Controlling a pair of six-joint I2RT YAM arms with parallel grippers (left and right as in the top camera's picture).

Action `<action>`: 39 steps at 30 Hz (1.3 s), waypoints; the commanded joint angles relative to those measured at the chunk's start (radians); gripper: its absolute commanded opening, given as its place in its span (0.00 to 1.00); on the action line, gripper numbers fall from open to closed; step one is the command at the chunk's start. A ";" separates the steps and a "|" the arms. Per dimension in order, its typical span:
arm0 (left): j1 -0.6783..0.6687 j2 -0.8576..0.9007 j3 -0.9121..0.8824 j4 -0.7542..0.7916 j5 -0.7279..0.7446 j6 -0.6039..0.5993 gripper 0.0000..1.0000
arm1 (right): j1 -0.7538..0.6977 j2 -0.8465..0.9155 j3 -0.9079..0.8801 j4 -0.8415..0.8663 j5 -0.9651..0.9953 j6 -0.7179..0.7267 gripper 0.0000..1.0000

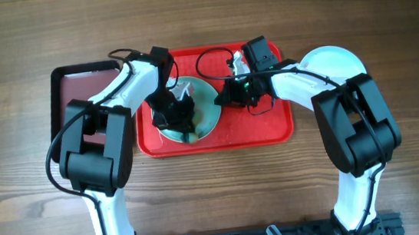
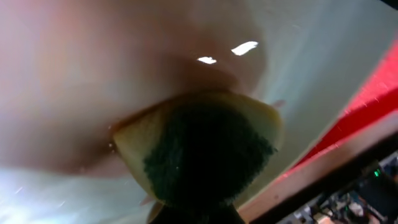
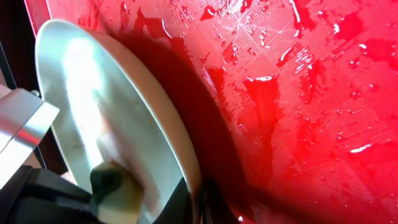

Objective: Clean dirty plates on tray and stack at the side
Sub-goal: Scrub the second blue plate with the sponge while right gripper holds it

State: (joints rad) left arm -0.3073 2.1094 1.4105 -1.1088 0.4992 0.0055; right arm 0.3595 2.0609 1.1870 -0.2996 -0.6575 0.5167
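Note:
A pale aqua plate [image 1: 209,102] stands tilted on the wet red tray [image 1: 272,123]. My right gripper [image 1: 227,96] is shut on the plate's right rim; in the right wrist view the rim [image 3: 186,168] runs down between the dark fingers of that gripper [image 3: 202,202]. My left gripper [image 1: 175,121] is shut on a yellow sponge with a dark green scrub face [image 2: 205,149], which is pressed against the plate's face [image 2: 124,74]. The sponge [image 3: 115,186] also shows low on the plate [image 3: 106,112]. A white plate [image 1: 335,63] lies on the table right of the tray.
A smaller dark maroon tray [image 1: 76,92] with a black rim lies left of the red tray, partly under my left arm. Water drops and puddles cover the red tray floor [image 3: 298,93]. Bare wooden table [image 1: 199,10] surrounds everything.

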 commanded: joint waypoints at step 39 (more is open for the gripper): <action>-0.038 0.024 -0.019 0.654 -0.316 -0.211 0.04 | 0.004 0.034 -0.002 -0.057 -0.030 0.003 0.04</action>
State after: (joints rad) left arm -0.3309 2.0930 1.4086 -0.4580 0.0154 -0.2840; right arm 0.3470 2.0628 1.1976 -0.3332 -0.6888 0.5823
